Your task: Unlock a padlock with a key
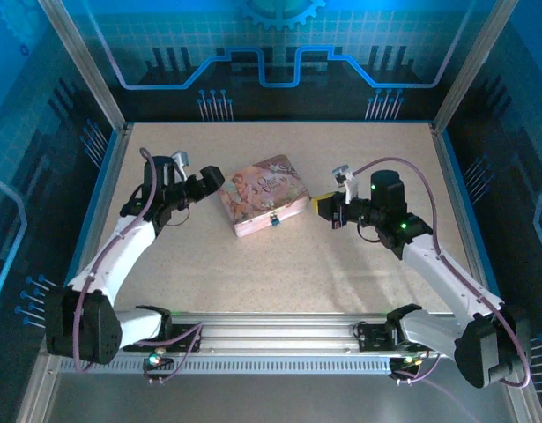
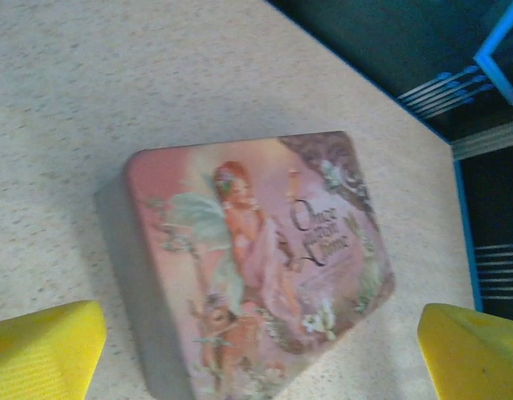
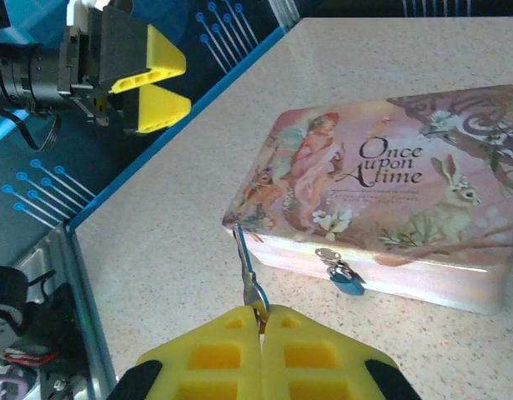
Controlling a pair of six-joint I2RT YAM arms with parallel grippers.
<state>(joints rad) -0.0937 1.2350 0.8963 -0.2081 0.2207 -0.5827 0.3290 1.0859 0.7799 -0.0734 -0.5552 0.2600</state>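
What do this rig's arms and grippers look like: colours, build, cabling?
The left arm and right arm have white shells, black joints and bases, and a looping purple cable each. The left gripper and right gripper have yellow wedge-shaped fingers with hollow cells, on black bodies. Small green lights glow on the right arm.

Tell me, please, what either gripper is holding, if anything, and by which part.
The right gripper pinches the key by its head end, the blade sticking out toward the tin. The left gripper is open, holding nothing.
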